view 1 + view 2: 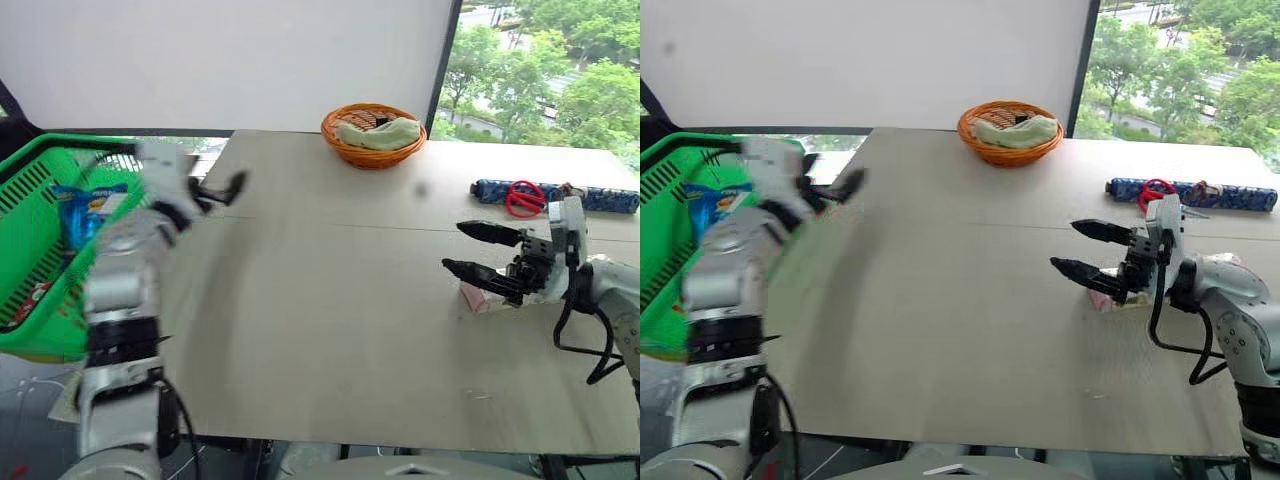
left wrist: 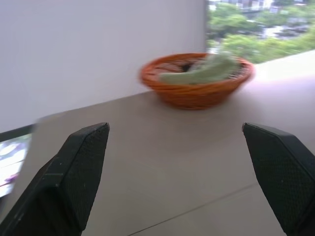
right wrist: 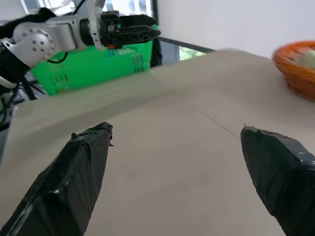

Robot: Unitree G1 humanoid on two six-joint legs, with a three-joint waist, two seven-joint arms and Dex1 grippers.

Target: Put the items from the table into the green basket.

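Green basket, blue snack bag [image 1: 88,210], lettering unreadable

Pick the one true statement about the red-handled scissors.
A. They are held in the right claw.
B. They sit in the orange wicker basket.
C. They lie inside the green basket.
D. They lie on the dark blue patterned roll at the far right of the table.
D: the red-handled scissors rest on the dark blue patterned roll on the table, apart from the open, empty right claw.
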